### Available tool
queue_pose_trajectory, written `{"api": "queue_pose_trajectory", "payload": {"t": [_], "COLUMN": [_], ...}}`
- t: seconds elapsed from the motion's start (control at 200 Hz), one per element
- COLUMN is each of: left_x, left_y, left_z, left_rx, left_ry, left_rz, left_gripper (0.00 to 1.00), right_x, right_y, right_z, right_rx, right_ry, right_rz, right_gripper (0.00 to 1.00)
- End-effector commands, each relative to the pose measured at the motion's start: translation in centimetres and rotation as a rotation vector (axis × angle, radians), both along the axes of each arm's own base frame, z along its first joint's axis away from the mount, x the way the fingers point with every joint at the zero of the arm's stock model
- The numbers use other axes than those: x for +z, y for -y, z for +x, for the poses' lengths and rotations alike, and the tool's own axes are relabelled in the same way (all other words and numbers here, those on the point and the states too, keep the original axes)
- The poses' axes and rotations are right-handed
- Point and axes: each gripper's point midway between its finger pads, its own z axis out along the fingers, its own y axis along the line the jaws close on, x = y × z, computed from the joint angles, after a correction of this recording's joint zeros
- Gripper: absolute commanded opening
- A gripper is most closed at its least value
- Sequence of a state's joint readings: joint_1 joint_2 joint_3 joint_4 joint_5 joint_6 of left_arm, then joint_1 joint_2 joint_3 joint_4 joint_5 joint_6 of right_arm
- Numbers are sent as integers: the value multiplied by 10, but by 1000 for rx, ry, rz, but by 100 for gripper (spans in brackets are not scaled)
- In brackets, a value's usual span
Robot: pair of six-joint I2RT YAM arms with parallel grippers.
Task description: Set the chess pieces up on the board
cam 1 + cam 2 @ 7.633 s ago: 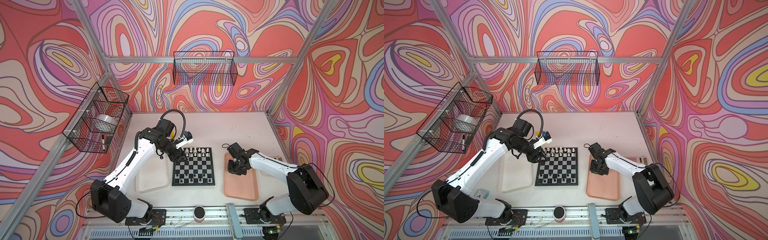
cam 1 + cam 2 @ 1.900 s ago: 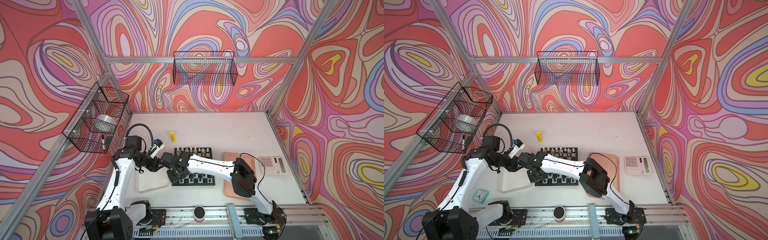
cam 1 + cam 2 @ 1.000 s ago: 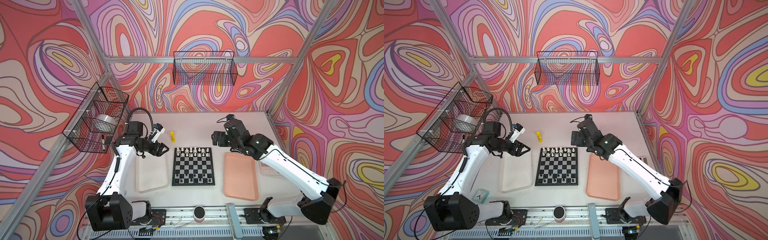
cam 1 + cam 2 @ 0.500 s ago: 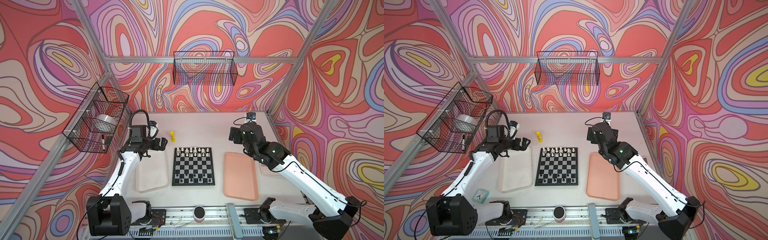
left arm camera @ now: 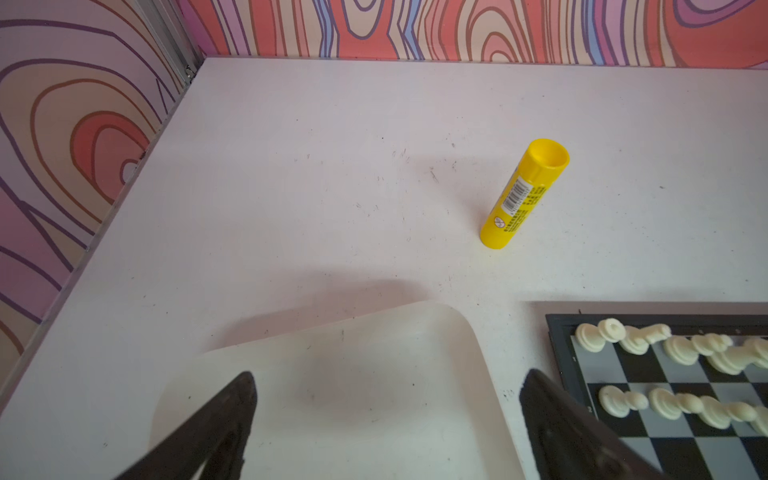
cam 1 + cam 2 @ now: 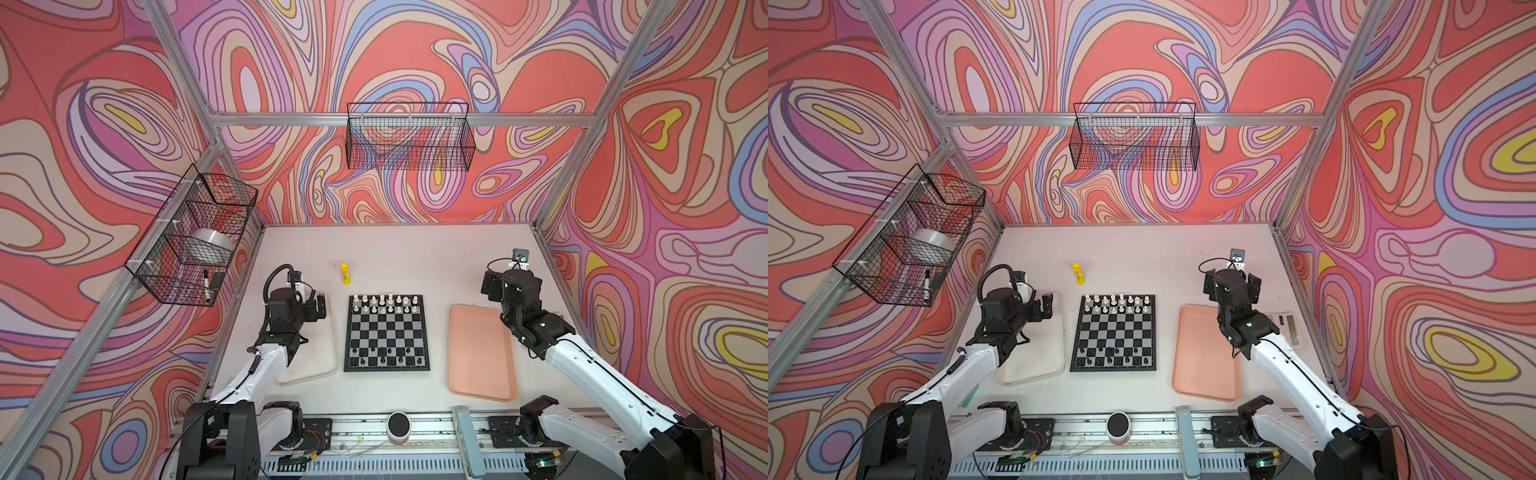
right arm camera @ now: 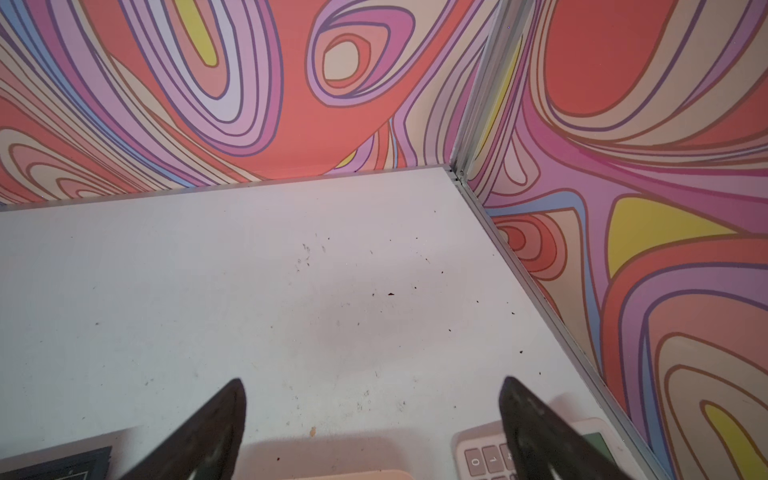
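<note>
Board (image 6: 386, 332) sits mid-table between the whitish tray (image 6: 316, 365) and the pink tray (image 6: 478, 353). Cream pieces (image 6: 384, 303) fill its two far rows and black pieces (image 6: 384, 357) its two near rows. Left gripper (image 5: 386, 388) hangs over the whitish tray, spread wide and holding nothing. Right gripper (image 7: 372, 390) is just as wide and empty, off by the far right corner. Risk imo: the pieces are tiny and packed tight, so any touch-up could topple neighbours. Glue stick (image 6: 344, 273) near the board looks knockable too.
</note>
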State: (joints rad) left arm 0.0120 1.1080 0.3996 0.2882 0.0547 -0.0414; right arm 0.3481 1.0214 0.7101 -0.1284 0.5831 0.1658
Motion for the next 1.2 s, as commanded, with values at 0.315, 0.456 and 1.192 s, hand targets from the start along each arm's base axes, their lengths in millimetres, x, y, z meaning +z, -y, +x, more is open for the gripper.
{"api": "queue_pose_trajectory", "payload": {"t": [0.315,0.456,1.192], "left_x": [11,8,-10], "left_y": [-2,-5,-16], "left_z": [10,10,13], "left_rx": [21,42,81], "left_ry": [214,249,354], "left_rz": [-15,-29,21], "left_gripper": [100,100,100], "right_x": [-20,-38,-82], "right_y": [35,35,53], "right_z": [-3,-3,10], "right_rx": [-39,-11,-33], "right_ry": [187,192,310], "right_rz": [6,13,8], "right_gripper": [98,98,98]}}
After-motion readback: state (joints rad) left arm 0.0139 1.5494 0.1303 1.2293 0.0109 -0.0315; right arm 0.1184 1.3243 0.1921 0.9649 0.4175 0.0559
